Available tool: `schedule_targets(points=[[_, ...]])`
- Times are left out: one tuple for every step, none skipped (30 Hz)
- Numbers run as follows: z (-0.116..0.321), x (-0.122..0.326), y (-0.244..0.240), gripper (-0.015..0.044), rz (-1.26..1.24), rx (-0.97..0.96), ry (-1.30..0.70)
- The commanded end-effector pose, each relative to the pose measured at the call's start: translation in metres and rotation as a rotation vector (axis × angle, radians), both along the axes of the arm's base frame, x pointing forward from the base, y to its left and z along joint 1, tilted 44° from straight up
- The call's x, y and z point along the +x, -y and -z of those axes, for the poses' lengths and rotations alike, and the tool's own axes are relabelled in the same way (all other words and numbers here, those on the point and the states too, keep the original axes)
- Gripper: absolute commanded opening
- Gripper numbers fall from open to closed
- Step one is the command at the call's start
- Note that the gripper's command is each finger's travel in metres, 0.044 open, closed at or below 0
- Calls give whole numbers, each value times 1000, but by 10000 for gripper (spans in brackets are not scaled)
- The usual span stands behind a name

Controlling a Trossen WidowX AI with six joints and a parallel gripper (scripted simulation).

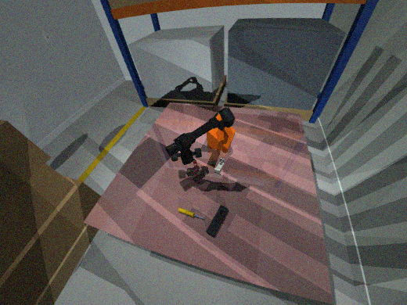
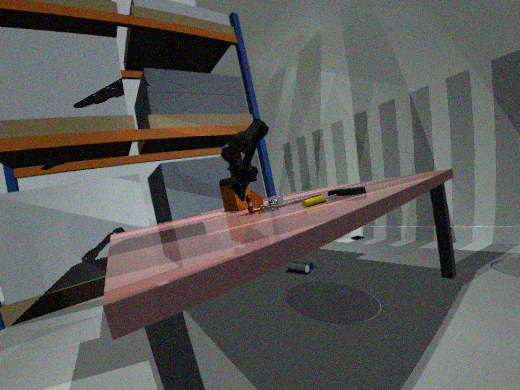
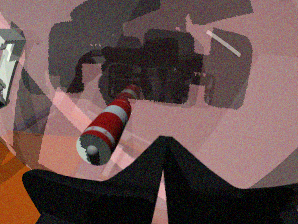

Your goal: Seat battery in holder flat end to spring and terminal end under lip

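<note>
The battery [image 1: 195,165] [image 2: 250,204] [image 3: 106,126], red with pale bands, stands upright on the pink table [image 1: 274,235] [image 2: 165,265], its nubbed terminal end up. My gripper [image 2: 243,198] [image 3: 164,142] is shut and empty, with its fingertips together. It is above the table close beside the battery, which shows left of the fingertips in the wrist view; nothing is held. The small pale holder [image 1: 219,166] [image 2: 274,202] [image 3: 7,67] lies on the table to the battery's right in the top view, and is cut off at the left edge of the wrist view. Its spring and lip are too small to tell.
An orange block [image 1: 219,139] [image 2: 230,198] [image 3: 17,182] stands close behind the holder and the battery. A yellow-handled screwdriver [image 1: 185,212] [image 2: 315,201] and a black oblong object [image 1: 217,220] [image 2: 347,191] lie farther off on the table, toward its front in the top view.
</note>
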State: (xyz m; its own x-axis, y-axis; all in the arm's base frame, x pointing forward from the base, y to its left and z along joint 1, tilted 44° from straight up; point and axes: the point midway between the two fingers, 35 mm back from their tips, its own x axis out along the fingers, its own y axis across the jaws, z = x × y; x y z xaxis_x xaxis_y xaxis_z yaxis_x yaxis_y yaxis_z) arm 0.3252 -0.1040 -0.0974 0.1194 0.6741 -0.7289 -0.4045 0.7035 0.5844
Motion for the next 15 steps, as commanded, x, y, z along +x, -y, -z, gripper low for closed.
schedule_targets(points=[[7, 0, -5, 0, 14, 7, 0], [7, 0, -5, 0, 14, 7, 0], [7, -1, -5, 0, 14, 7, 0], [6, -1, -5, 0, 14, 7, 0], [6, -1, -6, 0, 14, 7, 0], [5, -2, -7, 0, 14, 7, 0], [4, -2, -9, 0, 14, 7, 0], [2, -3, -10, 0, 14, 7, 0], [1, -3, -11, 0, 14, 7, 0], [0, -4, -12, 0, 14, 7, 0], [-1, -4, -13, 0, 14, 7, 0], [-2, -5, -14, 0, 14, 7, 0], [-3, -5, -15, 0, 14, 7, 0], [-4, -6, -17, 0, 14, 7, -1], [-5, -6, -18, 0, 14, 7, -1]])
